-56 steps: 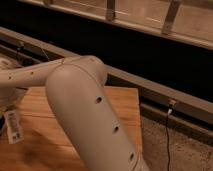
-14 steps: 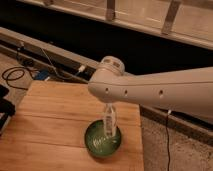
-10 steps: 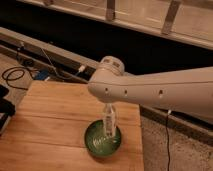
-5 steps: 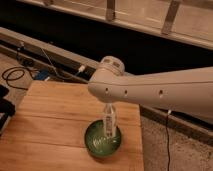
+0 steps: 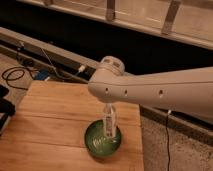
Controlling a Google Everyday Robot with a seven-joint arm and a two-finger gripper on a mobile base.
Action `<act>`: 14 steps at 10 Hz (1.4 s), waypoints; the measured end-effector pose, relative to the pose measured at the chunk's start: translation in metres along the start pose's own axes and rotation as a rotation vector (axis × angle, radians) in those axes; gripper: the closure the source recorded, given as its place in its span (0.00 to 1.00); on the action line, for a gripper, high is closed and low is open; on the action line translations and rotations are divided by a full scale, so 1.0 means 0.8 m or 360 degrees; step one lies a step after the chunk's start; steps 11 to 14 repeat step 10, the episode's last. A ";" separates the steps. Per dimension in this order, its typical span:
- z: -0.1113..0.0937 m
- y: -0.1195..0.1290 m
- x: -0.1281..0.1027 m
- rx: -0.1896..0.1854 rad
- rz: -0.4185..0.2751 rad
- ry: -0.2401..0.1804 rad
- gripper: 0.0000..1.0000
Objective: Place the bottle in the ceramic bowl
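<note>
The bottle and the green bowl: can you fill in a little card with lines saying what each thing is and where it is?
bottle: small clear bottle, upright, its lower end inside the bowl
bowl: dark green ceramic bowl, near the front right part of the table
table: wooden table
gripper: gripper, hidden under the arm's white wrist, straight above the bowl at the bottle's top
arm: white robot arm, reaching in from the right
cables: black cables on the floor at left
</note>
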 end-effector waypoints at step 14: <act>0.001 0.000 0.000 0.0000 0.0000 0.0003 0.20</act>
